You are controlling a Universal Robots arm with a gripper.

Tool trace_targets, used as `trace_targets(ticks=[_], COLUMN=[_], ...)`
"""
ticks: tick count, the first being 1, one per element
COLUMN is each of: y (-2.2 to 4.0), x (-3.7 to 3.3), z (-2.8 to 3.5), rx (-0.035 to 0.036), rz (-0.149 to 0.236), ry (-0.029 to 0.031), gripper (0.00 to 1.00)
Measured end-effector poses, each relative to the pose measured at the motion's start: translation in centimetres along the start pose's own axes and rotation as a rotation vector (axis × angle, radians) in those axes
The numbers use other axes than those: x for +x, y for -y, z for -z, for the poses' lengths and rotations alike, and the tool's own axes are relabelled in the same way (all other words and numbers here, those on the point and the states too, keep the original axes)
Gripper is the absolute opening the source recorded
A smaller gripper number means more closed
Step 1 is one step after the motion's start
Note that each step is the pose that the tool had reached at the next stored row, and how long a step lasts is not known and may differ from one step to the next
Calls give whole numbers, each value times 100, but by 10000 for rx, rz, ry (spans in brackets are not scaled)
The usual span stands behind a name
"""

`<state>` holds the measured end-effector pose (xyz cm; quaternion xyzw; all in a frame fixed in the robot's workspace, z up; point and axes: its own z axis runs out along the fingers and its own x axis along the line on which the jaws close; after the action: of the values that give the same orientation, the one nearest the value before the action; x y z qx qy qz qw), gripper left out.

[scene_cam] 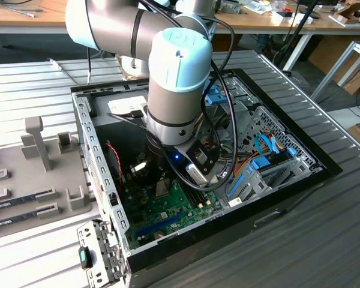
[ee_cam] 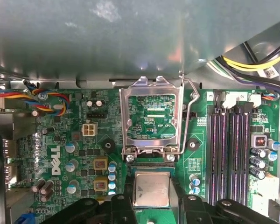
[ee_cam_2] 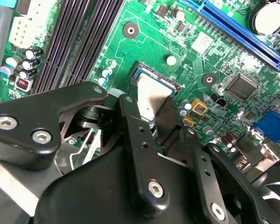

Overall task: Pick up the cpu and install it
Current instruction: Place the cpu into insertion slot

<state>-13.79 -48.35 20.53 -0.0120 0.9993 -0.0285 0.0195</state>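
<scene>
The cpu (ee_cam: 151, 186), a silver square with a thin green rim, sits between my gripper's (ee_cam: 151, 198) black fingers (ee_cam: 122, 205), which are shut on its two sides. In the second wrist view the cpu (ee_cam_2: 153, 95) lies tilted at the edge of the motherboard socket (ee_cam_2: 144, 70), partly over it. The socket's metal retention frame (ee_cam: 151, 116) is flipped open, away from the gripper. In the exterior view the arm's wrist (scene_cam: 174, 126) reaches down into the open computer case (scene_cam: 96, 150) over the green motherboard (scene_cam: 180, 207).
Black memory slots (ee_cam: 228, 149) run beside the socket. The socket's wire lever (ee_cam: 193, 107) stands raised. A long blue slot (ee_cam_2: 238, 32) and small capacitors (ee_cam_2: 107, 72) lie close by. Coloured cables (ee_cam: 18, 95) hang at the board's edge. A grey holder tray (scene_cam: 24, 198) sits at the exterior view's left.
</scene>
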Motion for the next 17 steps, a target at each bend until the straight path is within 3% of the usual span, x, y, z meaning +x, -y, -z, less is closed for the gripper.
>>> trace_targets(ticks=[17], y=[23], x=[6], z=[-12], rx=[-5], rz=[20], ry=[1], gripper=[41])
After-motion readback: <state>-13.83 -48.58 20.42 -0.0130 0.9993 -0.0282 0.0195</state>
